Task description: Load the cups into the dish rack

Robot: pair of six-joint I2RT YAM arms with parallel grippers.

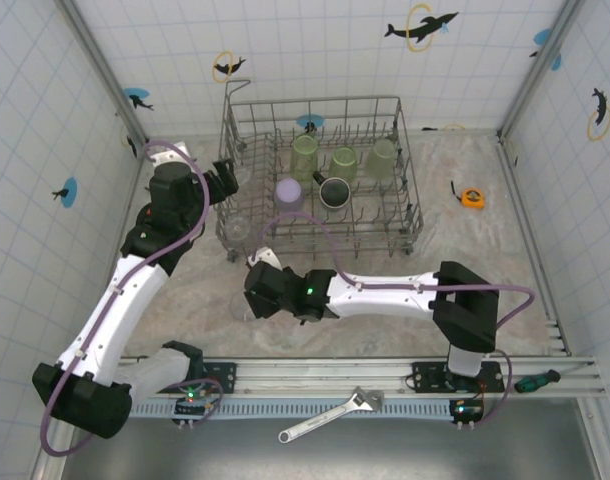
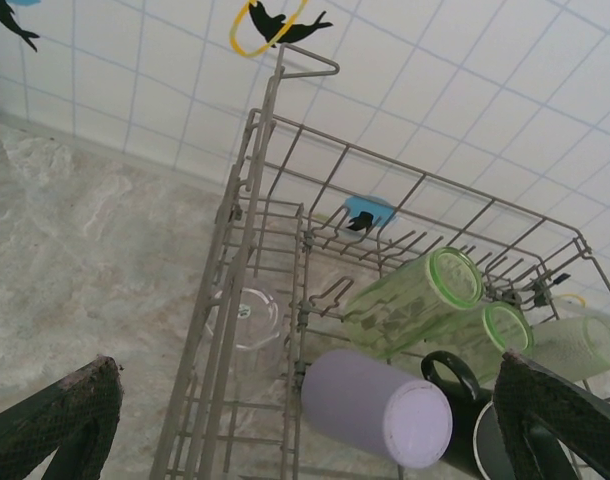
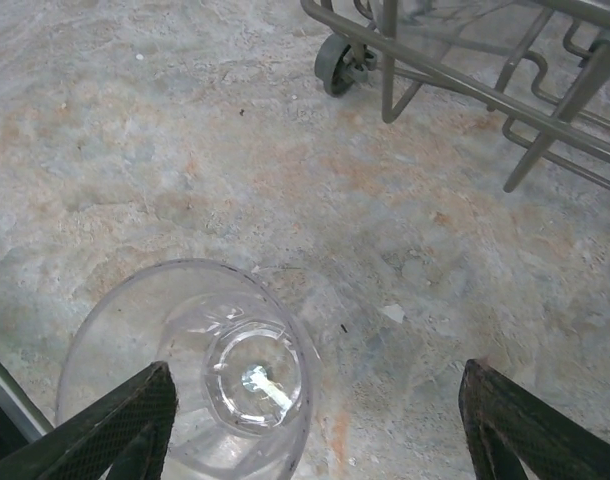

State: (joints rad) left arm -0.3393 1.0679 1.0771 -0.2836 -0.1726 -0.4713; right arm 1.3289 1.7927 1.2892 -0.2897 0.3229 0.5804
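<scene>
Your right fingers (image 3: pixel 115 430) stand wide apart, low over the counter (image 3: pixel 185 120), and they grip nothing. A clear cup (image 3: pixel 200 370) stands upright below them. It sits partly under the left finger, with a broad gap to the other. Just past the cup is the rack (image 3: pixel 455 80), whose corner wheel (image 3: pixel 337 65) rests on the counter.

Your left fingers (image 2: pixel 560 420) are spread as wide as they go and hold nothing. They hang by the rack's left wall, tilted down toward its inside.

The other cups are in the rack:
- The lavender cup (image 2: pixel 375 405) lies tilted on the tines, its flat base toward your left wrist camera.
- The black mug (image 2: pixel 455 400) is just beside the lavender cup on its right, and whether they touch is hard to tell.
- Three green cups (image 1: pixel 343 163) lean in a row behind those two, across the far half.
- A second clear cup (image 2: pixel 247 318) sits in the near left section, apart from the rest.
</scene>
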